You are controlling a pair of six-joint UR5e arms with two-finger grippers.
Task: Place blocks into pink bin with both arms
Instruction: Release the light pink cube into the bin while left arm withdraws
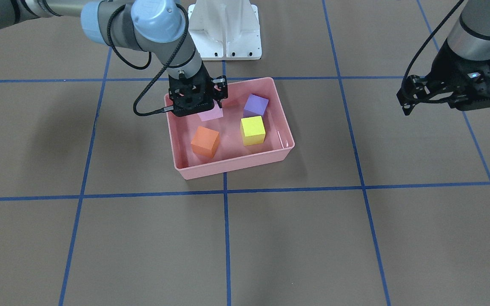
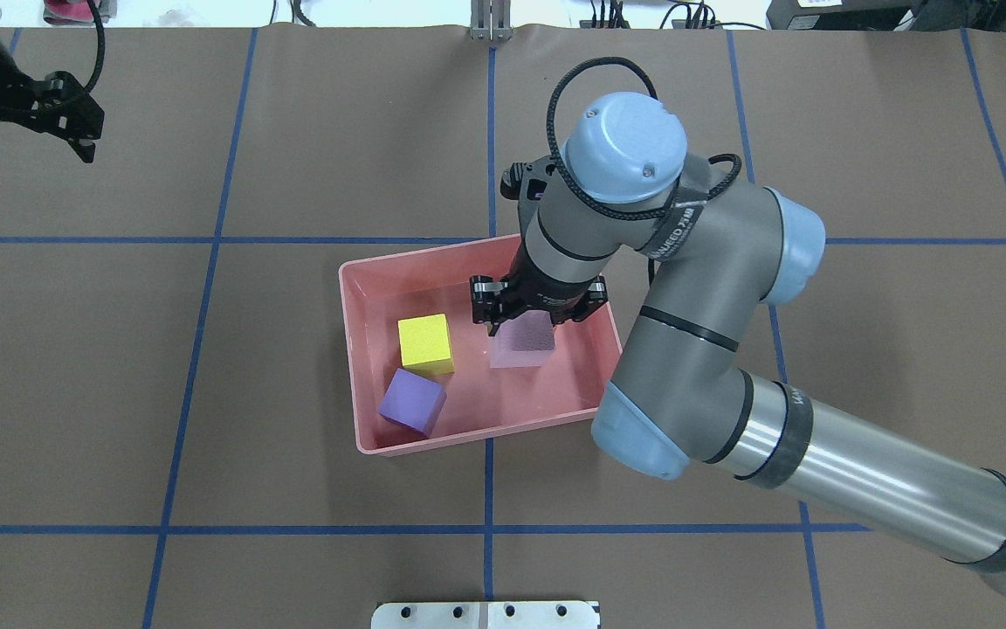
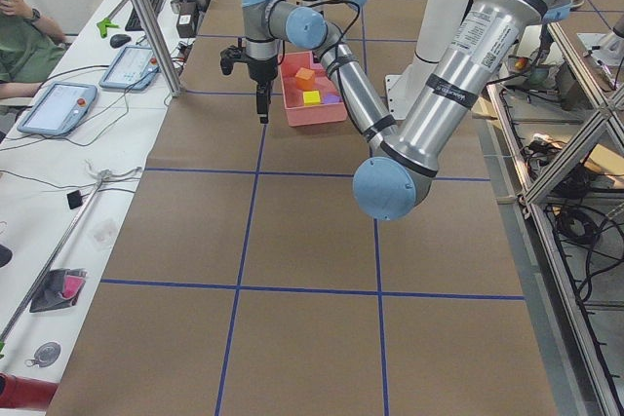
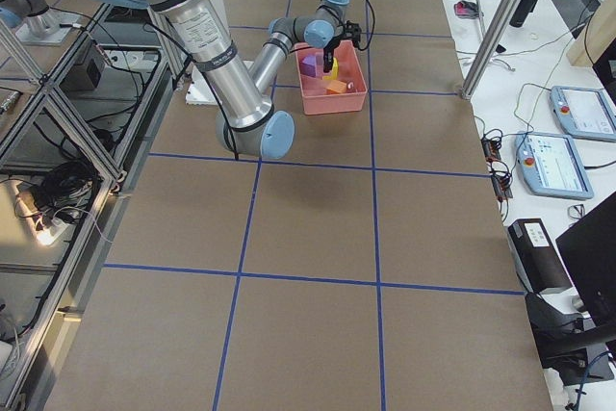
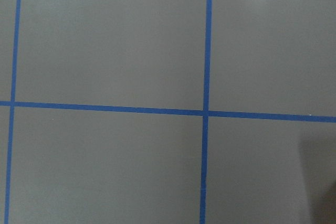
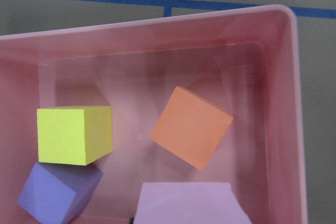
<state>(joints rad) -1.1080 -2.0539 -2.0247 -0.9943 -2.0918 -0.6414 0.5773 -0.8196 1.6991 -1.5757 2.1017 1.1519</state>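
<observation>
The pink bin [image 1: 232, 165] sits mid-table and holds three blocks. The orange block [image 1: 205, 141], yellow block [image 1: 252, 130] and purple block [image 1: 255, 105] rest on its floor. The light pink block [image 1: 212, 113] is held above the bin floor in my right gripper [image 1: 200, 104], whose jaws are closed on it. In the right wrist view the pink block [image 6: 189, 203] fills the bottom edge, with the orange block [image 6: 191, 127] beyond it. My left gripper [image 1: 406, 102] hangs empty, far from the bin, and looks open.
The white base pedestal [image 1: 226, 29] stands just behind the bin. Blue tape lines [image 1: 226, 238] cross the brown table cover. In the overhead view my right arm's elbow [image 2: 695, 349] hangs over the bin's right side and hides the orange block.
</observation>
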